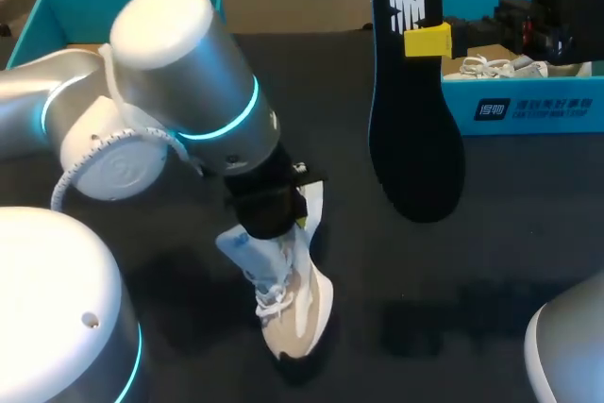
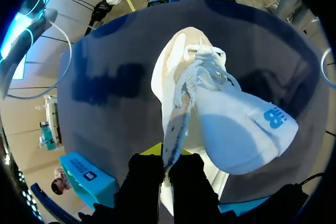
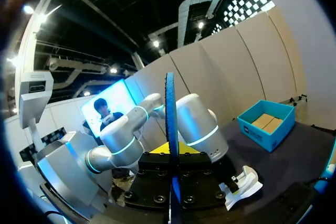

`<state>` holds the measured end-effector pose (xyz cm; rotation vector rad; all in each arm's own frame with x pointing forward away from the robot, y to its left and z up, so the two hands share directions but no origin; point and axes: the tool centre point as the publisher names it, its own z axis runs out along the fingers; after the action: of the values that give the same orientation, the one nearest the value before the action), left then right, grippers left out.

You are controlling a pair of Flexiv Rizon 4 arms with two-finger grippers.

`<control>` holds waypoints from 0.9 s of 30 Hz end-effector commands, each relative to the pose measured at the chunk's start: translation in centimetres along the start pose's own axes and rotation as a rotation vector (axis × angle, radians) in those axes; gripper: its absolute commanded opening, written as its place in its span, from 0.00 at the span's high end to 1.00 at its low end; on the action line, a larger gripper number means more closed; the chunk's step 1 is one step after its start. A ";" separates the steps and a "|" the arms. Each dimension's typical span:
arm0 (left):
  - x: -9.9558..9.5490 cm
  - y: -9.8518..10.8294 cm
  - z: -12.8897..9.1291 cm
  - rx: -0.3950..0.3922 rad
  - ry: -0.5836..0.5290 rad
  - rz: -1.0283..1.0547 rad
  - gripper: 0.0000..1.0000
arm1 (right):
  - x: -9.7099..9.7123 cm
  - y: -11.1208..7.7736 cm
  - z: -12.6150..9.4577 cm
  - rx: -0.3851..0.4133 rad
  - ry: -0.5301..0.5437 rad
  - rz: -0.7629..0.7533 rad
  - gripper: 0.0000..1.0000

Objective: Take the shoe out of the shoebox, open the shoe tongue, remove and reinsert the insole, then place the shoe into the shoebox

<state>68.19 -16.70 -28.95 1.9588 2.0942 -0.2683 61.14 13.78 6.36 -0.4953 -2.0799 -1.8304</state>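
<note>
Insole (image 1: 415,120), pinched in the right end effector (image 1: 427,41), should enter toe-first while the left end effector (image 2: 164,162) clamps the shoe (image 1: 300,307) steady, with the tongue (image 2: 247,129) clear.

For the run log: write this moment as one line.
stage: insole out | left pincer: shut on shoe above table | right pincer: shut on insole above table

The shoe (image 1: 297,313) is cream and white, its tongue (image 2: 236,135) pale blue. The insole (image 1: 415,139) is black with a white logo; the shoebox (image 1: 566,110) teal, the table (image 1: 510,261) dark.
</note>
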 end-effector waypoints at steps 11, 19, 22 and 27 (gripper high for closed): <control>-2.5 -1.0 2.3 0.032 0.032 0.059 1.00 | -0.3 0.3 0.4 0.006 0.002 0.002 1.00; -2.3 -1.7 2.7 0.033 0.046 0.106 1.00 | -0.3 0.3 0.4 0.006 0.002 0.002 1.00; -2.3 -1.8 2.8 0.037 0.053 0.103 1.00 | -0.3 0.3 0.4 0.006 0.002 0.002 1.00; -2.0 -1.9 2.6 0.059 0.053 0.100 1.00 | -0.3 0.3 0.4 0.006 0.002 0.002 1.00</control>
<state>66.42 -19.73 -31.15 2.1183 2.0342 -0.2635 61.14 13.78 6.36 -0.4953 -2.0799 -1.8304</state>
